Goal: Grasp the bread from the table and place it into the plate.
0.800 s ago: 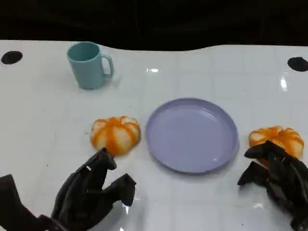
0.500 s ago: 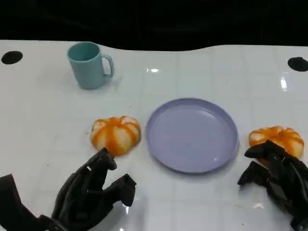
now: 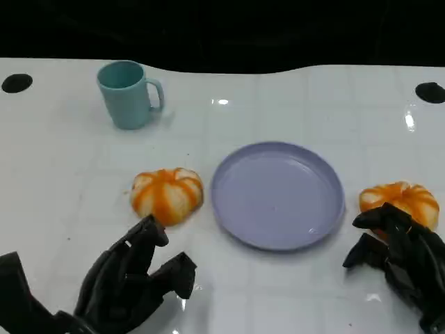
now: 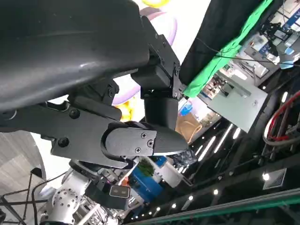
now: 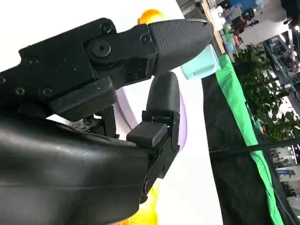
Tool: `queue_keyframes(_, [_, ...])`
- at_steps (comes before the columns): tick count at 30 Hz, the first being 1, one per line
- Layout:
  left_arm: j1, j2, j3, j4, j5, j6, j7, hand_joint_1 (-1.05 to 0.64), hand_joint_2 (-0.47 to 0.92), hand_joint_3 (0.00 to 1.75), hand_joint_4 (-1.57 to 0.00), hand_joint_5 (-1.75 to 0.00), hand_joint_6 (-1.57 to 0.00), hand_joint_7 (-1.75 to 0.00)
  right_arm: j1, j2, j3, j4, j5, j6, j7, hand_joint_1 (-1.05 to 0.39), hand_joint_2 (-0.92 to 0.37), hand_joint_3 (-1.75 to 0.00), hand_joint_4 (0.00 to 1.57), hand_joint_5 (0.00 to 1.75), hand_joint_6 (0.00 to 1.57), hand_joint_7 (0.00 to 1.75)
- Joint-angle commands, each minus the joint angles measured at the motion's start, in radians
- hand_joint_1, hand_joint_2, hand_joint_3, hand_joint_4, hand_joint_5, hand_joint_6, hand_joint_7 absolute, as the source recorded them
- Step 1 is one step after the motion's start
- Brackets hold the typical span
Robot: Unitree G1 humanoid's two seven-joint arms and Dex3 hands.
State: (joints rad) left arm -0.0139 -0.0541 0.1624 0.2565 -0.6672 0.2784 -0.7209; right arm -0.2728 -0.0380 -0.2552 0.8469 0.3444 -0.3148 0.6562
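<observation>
Looking at the head view, you find both breads on the desk [image 3: 62,160], one bread [image 3: 167,195] left of the plate [image 3: 277,195] and another [image 3: 400,202] at right, so your right hand [image 3: 396,254] and left hand [image 3: 132,278] wait empty, fingers apart, each just below its bread.

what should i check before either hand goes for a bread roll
1. Plate free to receive bread: ok, nothing lies in it.
2. Left bread roll free on the table: ok, beside the plate, untouched.
3. Right bread roll free: cannot tell; right hand overlaps its near edge.
4. Left hand ready: ok, fingers apart, holding nothing, short of its roll.
5. Right hand empty: ok, fingers apart.
6. Teal mug out of the way: ok, far behind the left roll.
</observation>
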Motion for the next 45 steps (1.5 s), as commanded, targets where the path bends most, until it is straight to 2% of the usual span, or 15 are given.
queue_keyframes(1, [0.001, 0.019, 0.007, -0.001, 0.005, -0.004, -0.011, -0.56, 0.92, 0.21, -0.87, -1.75, -0.69, -1.65, 0.015, -0.006, 0.002, 0.003, -0.002, 0.014, -0.007, -0.53, -0.92, -0.24, 0.66, 1.57, 0.6, 1.23])
queue_keyframes(3, [0.001, 0.019, 0.007, -0.001, 0.005, -0.004, -0.011, -0.56, 0.92, 0.21, -0.87, -1.75, -0.69, -1.66, 0.016, -0.006, 0.002, 0.002, -0.002, 0.015, -0.007, -0.53, -0.92, -0.24, 0.66, 1.57, 0.61, 1.23])
queue_keyframes(4, [0.001, 0.029, -0.005, -0.026, 0.054, -0.075, -0.007, -0.57, 0.92, 0.22, -0.8, -1.71, -0.62, -1.61, 0.012, -0.001, 0.002, 0.004, -0.004, 0.01, -0.015, -0.53, -0.92, -0.25, 0.66, 1.57, 0.61, 1.23])
queue_keyframes(7, [-0.01, 0.05, -0.024, -0.064, 0.153, -0.231, -0.014, -0.57, 0.92, 0.24, -0.51, -1.49, -0.54, -0.86, 0.003, 0.004, 0.006, 0.009, -0.009, 0.002, -0.022, -0.53, -0.92, -0.26, 0.66, 1.56, 0.61, 1.25])
queue_keyframes(10, [-0.021, 0.075, -0.04, -0.073, 0.197, -0.298, -0.016, -0.57, 0.92, 0.24, -0.44, -1.35, -0.53, -0.59, -0.003, 0.002, 0.008, 0.016, -0.009, -0.003, -0.014, -0.53, -0.92, -0.27, 0.66, 1.56, 0.61, 1.25])
queue_keyframes(12, [-0.033, 0.105, -0.057, -0.089, 0.246, -0.356, -0.016, -0.58, 0.92, 0.23, -0.4, -0.98, -0.47, -0.29, -0.01, 0.0, 0.009, 0.027, -0.008, -0.009, -0.005, -0.52, -0.92, -0.28, 0.66, 1.56, 0.6, 1.26])
queue_keyframes(15, [-0.05, 0.16, -0.081, -0.118, 0.389, -0.483, 0.037, -0.62, 0.92, 0.21, -0.29, -0.75, -0.42, -0.13, -0.017, 0.001, 0.003, 0.036, 0.003, 0.01, 0.001, -0.53, -0.92, -0.25, 0.68, 1.56, 0.62, 1.24])
queue_keyframes(18, [-0.051, 0.168, -0.09, -0.113, 0.41, -0.515, 0.052, -0.63, 0.92, 0.21, -0.28, -0.7, -0.42, -0.09, -0.02, 0.001, 0.001, 0.04, 0.004, 0.011, 0.003, -0.54, -0.92, -0.25, 0.68, 1.55, 0.63, 1.23])
queue_keyframes(23, [-0.087, 0.28, -0.131, -0.216, 0.783, -0.675, 0.246, -0.63, 0.92, 0.15, -0.13, -0.51, -0.34, -0.02, -0.014, 0.013, 0.003, 0.019, -0.002, 0.019, -0.033, -0.56, -0.92, -0.22, 0.69, 1.54, 0.64, 1.23])
queue_keyframes(27, [-0.097, 0.322, -0.159, -0.214, 0.9, -0.733, 0.331, -0.62, 0.92, 0.13, -0.09, -0.44, -0.32, 0.0, -0.012, 0.016, 0.001, 0.005, 0.003, 0.042, -0.042, -0.56, -0.92, -0.19, 0.7, 1.54, 0.65, 1.23])
queue_keyframes(30, [-0.122, 0.378, -0.188, -0.265, 1.107, -0.708, 0.418, -0.63, 0.89, 0.06, -0.04, -0.36, -0.3, 0.0, -0.003, 0.016, -0.001, -0.013, 0.012, 0.065, -0.032, -0.55, -0.92, -0.2, 0.69, 1.55, 0.63, 1.22])
queue_keyframes(33, [-0.124, 0.391, -0.203, -0.277, 1.15, -0.693, 0.451, -0.63, 0.89, 0.03, -0.03, -0.32, -0.3, 0.0, 0.0, 0.017, -0.002, -0.022, 0.013, 0.074, -0.033, -0.54, -0.92, -0.2, 0.69, 1.55, 0.63, 1.23])
queue_keyframes(37, [-0.166, 0.45, -0.267, -0.321, 1.42, -0.623, 0.523, -0.64, 0.88, 0.01, 0.0, -0.17, -0.25, 0.0, 0.002, 0.006, 0.008, -0.004, -0.017, 0.014, -0.029, -0.56, -0.92, -0.23, 0.67, 1.56, 0.63, 1.25])
queue_keyframes(39, [-0.187, 0.466, -0.308, -0.33, 1.531, -0.568, 0.525, -0.66, 0.89, 0.01, 0.0, -0.11, -0.22, -0.01, -0.003, 0.011, -0.001, -0.003, 0.004, 0.037, -0.021, -0.55, -0.92, -0.22, 0.67, 1.56, 0.62, 1.26])
queue_keyframes(45, [-0.197, 0.483, -0.348, -0.344, 1.587, -0.51, 0.539, -0.67, 0.9, 0.01, 0.0, -0.05, -0.21, -0.01, -0.006, 0.013, -0.007, -0.003, 0.013, 0.049, -0.015, -0.55, -0.92, -0.21, 0.67, 1.56, 0.62, 1.26])
